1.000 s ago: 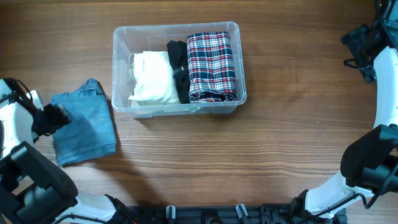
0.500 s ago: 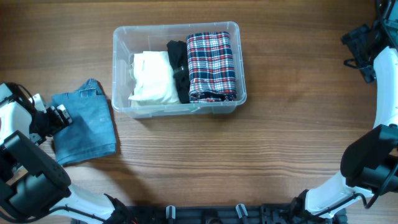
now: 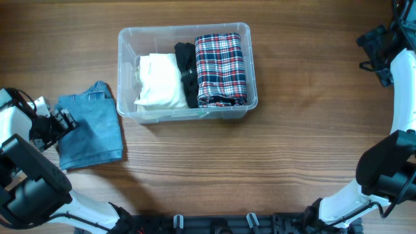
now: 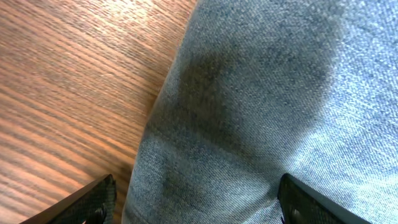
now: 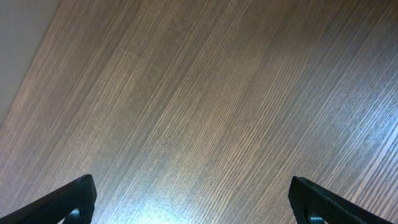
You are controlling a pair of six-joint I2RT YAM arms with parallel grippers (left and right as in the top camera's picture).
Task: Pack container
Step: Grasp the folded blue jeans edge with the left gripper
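Wood desk. Clear container upright on it. Folded jeans just left of container, on desk. Inside container: plaid cloth at right end, white cloth left, black cloth between. Left gripper at jeans' edge away from container, jaws closing, straddling denim. Right gripper well right of container, jaws released over desk.

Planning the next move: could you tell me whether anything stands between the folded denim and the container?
Nothing visible does: only bare table separates the denim from the container. Inside, the white garment, black garment and plaid garment cover most of the floor.
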